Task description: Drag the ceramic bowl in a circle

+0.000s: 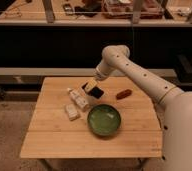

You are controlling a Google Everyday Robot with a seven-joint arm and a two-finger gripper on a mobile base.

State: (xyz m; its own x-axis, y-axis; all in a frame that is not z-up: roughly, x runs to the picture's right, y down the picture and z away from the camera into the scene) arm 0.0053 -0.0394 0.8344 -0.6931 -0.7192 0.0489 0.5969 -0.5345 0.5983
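bowl: ceramic bowl [104, 120] is set upright, mouth up; round, so no long axis
spot: table [49, 140] front-middle, just beside the white blocks [76, 103]
tool: gripper [92, 86] is held behind it, apart; grip state can't be told

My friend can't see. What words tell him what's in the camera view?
A green bowl sits near the front of a wooden table. The gripper hangs behind it, near white blocks and a brown thing.

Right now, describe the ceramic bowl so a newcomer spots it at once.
On the wooden table, look toward the near edge. The ceramic bowl sits there, nearer the camera than the gripper: round, glossy green, far wider than the white blocks beside it.
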